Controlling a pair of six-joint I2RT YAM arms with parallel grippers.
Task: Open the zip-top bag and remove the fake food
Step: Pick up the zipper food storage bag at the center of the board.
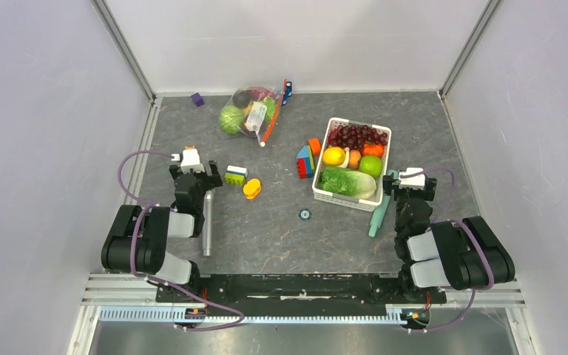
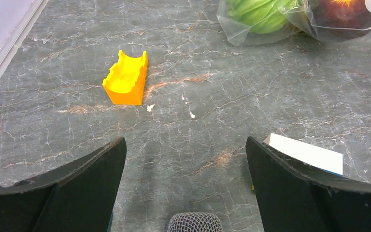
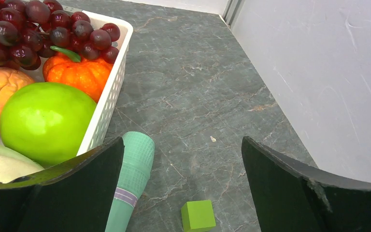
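Observation:
The zip-top bag point(image 1: 251, 112) lies at the back of the table, its red-orange zipper strip point(image 1: 272, 122) running down its right side. Fake food shows through the clear plastic: a green cabbage point(image 1: 231, 120) and darker pieces behind it. In the left wrist view the bag point(image 2: 270, 21) fills the top right, with the cabbage point(image 2: 256, 9) inside. My left gripper point(image 1: 194, 176) point(image 2: 186, 145) is open over bare table, well short of the bag. My right gripper point(image 1: 410, 188) point(image 3: 183, 142) is open beside the basket, holding nothing.
A white basket point(image 1: 386, 148) point(image 3: 108, 96) holds grapes, a lemon, a green apple and lettuce. An orange block point(image 2: 125, 79) lies ahead of the left gripper, and a grey cylinder point(image 1: 208, 222) lies beside that arm. A teal tube point(image 3: 130, 183) and a green cube point(image 3: 198, 216) lie under the right gripper. Coloured blocks point(image 1: 307, 159) sit mid-table.

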